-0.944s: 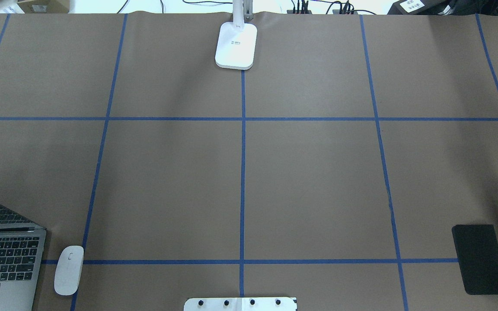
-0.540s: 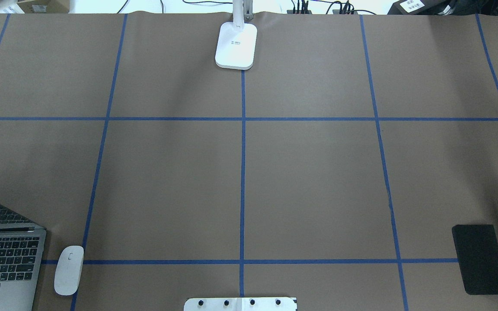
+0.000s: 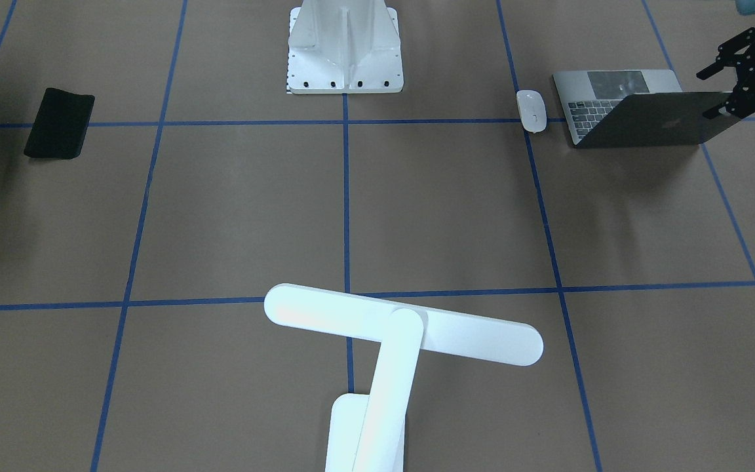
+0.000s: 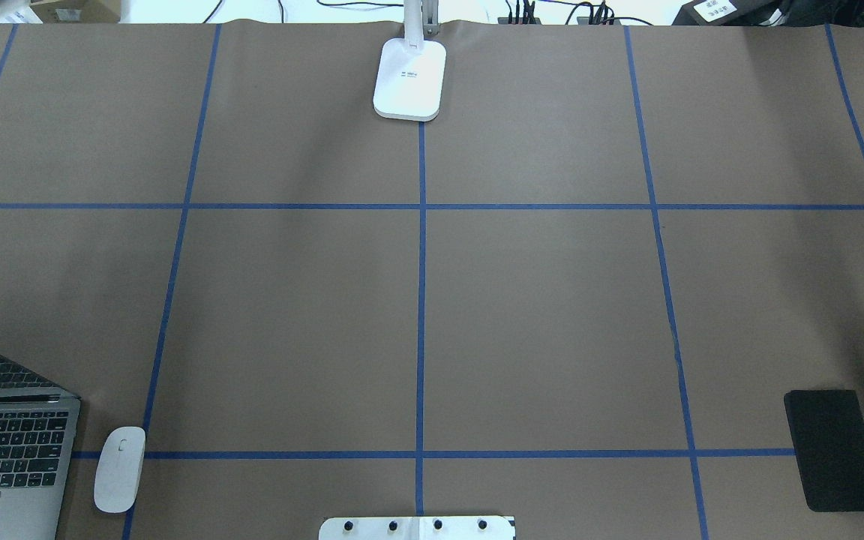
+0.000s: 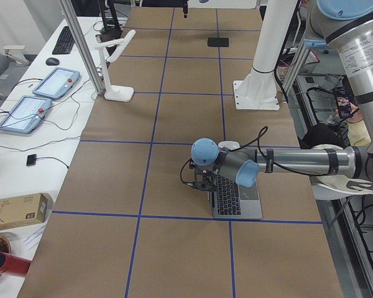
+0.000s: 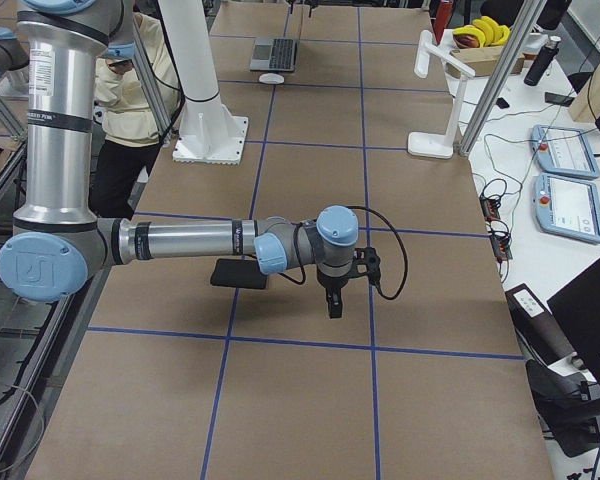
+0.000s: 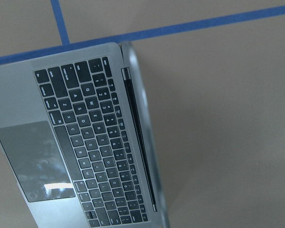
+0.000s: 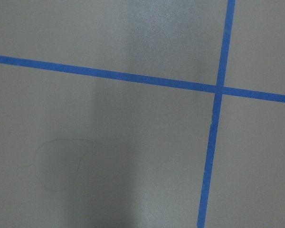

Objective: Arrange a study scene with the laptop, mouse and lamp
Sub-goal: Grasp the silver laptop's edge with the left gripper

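Left gripper (image 3: 712,90): jaws apart, beside laptop (image 3: 646,121) lid edge.
Right gripper (image 6: 335,305): above table (image 6: 430,300); jaws apart.
Mouse (image 3: 531,110): beside laptop.

Change: none shows in the overhead view, the only view that has older pictures to check against.
Laptop (image 4: 8,442): no move to see on the surface (image 4: 552,300); the lid is open as much as before.
Mouse (image 4: 119,469): no move to see.
Lamp (image 4: 409,79): no move to see.
Left arm (image 5: 298,162): it is not in the older pictures, so I cannot tell if it moved.
Right arm (image 6: 180,240): it is not in the older pictures either, so I cannot tell.
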Action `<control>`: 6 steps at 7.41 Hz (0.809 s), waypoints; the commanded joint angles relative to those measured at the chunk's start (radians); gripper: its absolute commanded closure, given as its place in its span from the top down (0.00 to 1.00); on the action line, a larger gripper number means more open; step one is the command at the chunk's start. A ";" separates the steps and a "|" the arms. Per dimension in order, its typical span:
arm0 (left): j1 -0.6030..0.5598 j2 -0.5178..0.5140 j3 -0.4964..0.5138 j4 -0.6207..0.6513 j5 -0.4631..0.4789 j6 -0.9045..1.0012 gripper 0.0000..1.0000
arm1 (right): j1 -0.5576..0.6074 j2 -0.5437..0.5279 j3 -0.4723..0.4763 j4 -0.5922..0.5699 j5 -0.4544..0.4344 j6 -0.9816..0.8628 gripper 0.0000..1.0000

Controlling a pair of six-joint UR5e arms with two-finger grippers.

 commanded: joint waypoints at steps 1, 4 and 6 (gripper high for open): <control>0.007 0.000 0.003 -0.013 0.000 -0.022 0.32 | 0.000 -0.001 0.002 0.000 0.000 0.000 1.00; 0.007 -0.009 0.004 -0.017 -0.006 -0.027 0.00 | 0.000 -0.001 0.000 0.000 0.002 0.000 1.00; 0.004 -0.060 0.007 -0.014 -0.097 -0.031 0.00 | 0.002 -0.007 0.002 0.000 0.011 0.000 1.00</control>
